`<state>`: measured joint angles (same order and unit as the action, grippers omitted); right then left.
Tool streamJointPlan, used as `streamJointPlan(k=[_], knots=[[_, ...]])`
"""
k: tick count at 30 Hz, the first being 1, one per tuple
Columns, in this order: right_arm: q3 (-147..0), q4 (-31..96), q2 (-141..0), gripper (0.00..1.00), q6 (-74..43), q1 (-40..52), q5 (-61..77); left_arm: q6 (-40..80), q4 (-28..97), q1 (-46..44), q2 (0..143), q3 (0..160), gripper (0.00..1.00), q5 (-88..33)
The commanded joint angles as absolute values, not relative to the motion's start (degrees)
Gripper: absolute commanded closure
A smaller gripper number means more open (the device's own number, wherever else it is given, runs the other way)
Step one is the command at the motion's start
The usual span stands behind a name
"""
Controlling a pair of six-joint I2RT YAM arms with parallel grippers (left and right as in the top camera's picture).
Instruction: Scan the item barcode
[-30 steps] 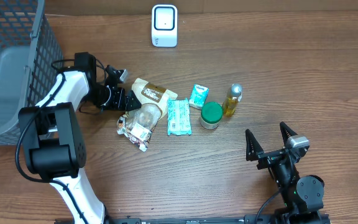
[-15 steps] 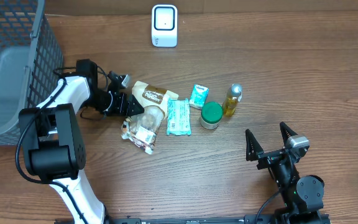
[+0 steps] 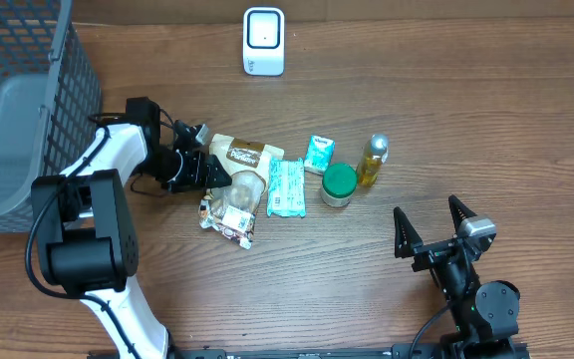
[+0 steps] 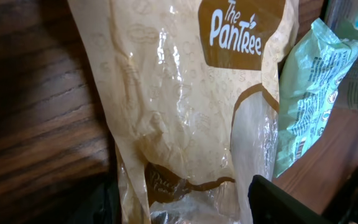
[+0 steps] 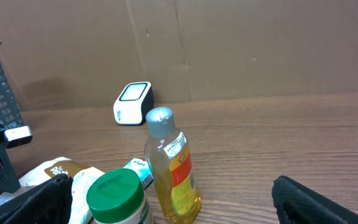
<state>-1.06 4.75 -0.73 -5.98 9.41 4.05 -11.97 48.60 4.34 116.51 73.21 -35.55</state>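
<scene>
Tan snack bag [image 3: 235, 172] between left pincer [image 3: 207, 168] jaws, on table.

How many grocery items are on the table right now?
5, in one cluster: tan Pantree bag, pale-green pouch, small teal box, green-lidded jar, oil bottle. Others may hide underneath.

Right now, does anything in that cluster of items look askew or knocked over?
Nothing spilled. The tan crinkly snack bag lies flat and slanted, its edge against the pale green packet. The left gripper sits at the bag's left side. The yellow oil bottle and green-lidded jar stand upright.
</scene>
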Motion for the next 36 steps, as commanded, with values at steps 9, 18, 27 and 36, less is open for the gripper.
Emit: streamJointPlan(k=[9,18,27,36], knots=[[-0.4,4.6,-0.2,0.0,-5.8,9.3,3.5,-7.0,44.9,2.5,120.6,65.9,0.52,-20.1],[-0.4,4.6,-0.2,0.0,-5.8,9.2,3.5,-4.3,45.2,3.4,120.2,66.3,0.86,-20.5],[-0.5,4.6,-0.2,0.0,-5.8,9.2,3.5,1.3,44.1,6.8,115.9,66.7,0.93,-24.9],[-0.5,4.6,-0.2,0.0,-5.8,9.2,3.5,8.5,45.9,10.9,101.2,66.9,0.96,-47.6]])
